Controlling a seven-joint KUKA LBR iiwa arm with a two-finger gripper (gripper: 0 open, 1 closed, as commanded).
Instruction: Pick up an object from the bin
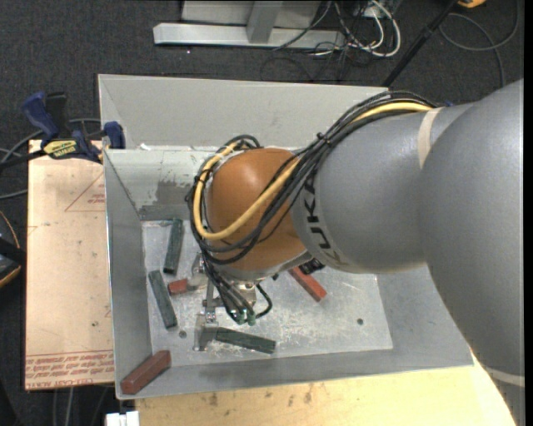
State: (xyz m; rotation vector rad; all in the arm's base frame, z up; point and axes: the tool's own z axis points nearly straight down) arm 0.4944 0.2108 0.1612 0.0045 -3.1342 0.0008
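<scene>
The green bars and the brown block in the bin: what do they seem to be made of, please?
The green bars look like matte painted wood or plastic: flat colour, no glint, square edges. I cannot tell which of the two. The brown block looks similar, a dull reddish-brown, perhaps wood.

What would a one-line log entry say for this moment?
gripper: down in bin, at end of dark green bar | bar: flat on floor | nearby: small red block

Dark carpeted floor (50,50) lies all round me; at the far side, loose cables (376,25) trail beside a grey stand base (208,33).
</scene>
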